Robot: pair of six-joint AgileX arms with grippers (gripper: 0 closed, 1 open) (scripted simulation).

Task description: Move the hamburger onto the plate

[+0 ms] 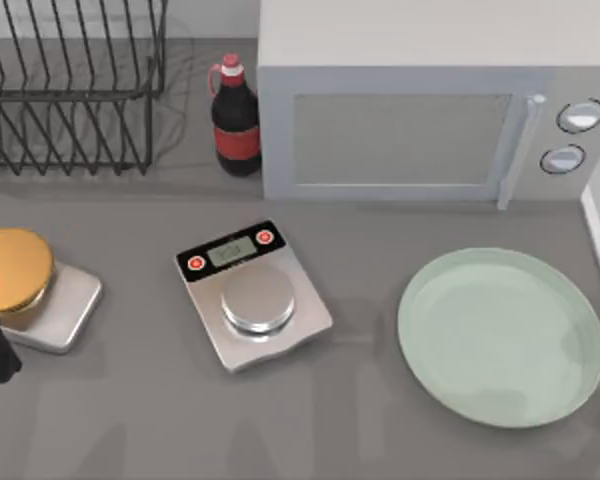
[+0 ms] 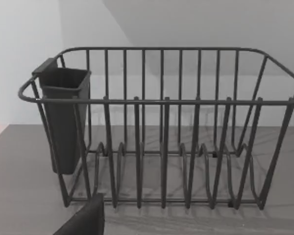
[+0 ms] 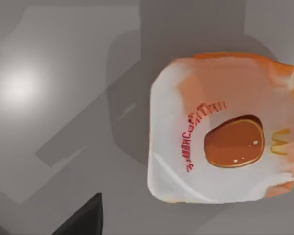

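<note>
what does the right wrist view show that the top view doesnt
The right wrist view has the hamburger, a wrapped orange and white item with red lettering, lying on the grey table. The top view has the mint-green plate, kitchen scale, microwave, cola bottle, dish rack and a golden dome on a second scale. Both share the grey table.

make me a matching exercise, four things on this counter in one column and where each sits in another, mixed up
Things:
1. cola bottle
2. kitchen scale
3. plate
4. dish rack

Places (top view):
A. right side of the counter, in front of the microwave
B. back left corner
C. middle of the counter
D. between rack and microwave, at the back

Pairs: 1-D, 2-C, 3-A, 4-B
</note>
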